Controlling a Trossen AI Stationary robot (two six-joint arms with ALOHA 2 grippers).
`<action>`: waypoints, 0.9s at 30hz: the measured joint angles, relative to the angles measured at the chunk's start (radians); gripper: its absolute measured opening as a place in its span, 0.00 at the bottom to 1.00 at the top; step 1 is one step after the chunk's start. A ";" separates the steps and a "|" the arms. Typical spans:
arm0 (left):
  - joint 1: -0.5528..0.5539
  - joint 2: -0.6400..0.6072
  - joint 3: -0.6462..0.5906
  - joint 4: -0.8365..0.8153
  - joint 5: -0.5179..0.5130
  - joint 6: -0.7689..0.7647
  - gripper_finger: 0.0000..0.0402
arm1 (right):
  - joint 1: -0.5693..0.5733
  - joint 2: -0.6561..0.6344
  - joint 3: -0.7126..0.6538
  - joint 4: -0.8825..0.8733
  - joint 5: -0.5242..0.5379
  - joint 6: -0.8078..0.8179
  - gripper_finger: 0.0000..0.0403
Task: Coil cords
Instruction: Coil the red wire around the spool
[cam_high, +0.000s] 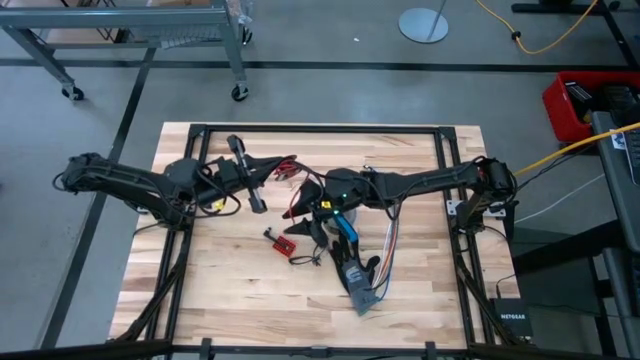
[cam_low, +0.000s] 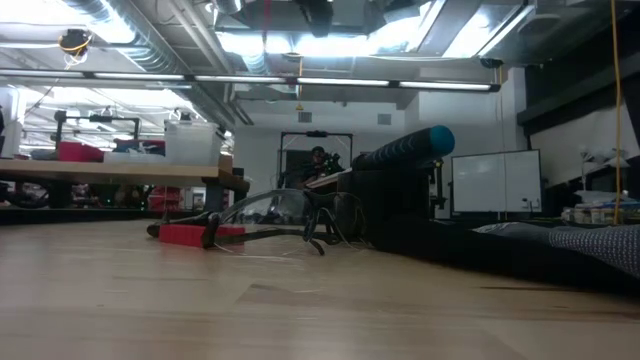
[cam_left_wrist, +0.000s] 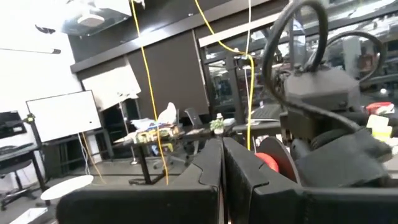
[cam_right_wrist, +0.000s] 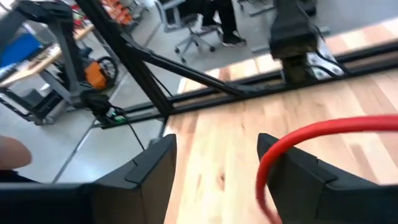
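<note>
Right pincer (cam_right_wrist: 214, 168) spread over the surface (cam_right_wrist: 211, 149) — a red cord (cam_right_wrist: 311, 134) beside one finger. Left pincer (cam_left_wrist: 222, 180) pressed together, holding a coiled cord.

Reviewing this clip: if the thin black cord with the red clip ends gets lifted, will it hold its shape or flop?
Probably floppy: the cord lies in loose bends on the table, so it would likely sag. It looks thin, so it is likely light. A red strand arcs beside the open right end effector, so it may spring out of a coil.
</note>
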 joint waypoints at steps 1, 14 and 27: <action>0.000 -0.009 0.000 -0.011 0.000 -0.001 0.00 | -0.006 0.000 0.000 -0.016 0.003 0.000 0.57; -0.001 -0.192 0.000 -0.255 -0.058 -0.106 0.00 | -0.057 0.000 0.000 -0.059 0.108 -0.001 0.57; -0.001 -0.235 0.000 -0.362 -0.078 -0.155 0.00 | -0.074 0.000 0.000 -0.050 0.293 -0.009 0.57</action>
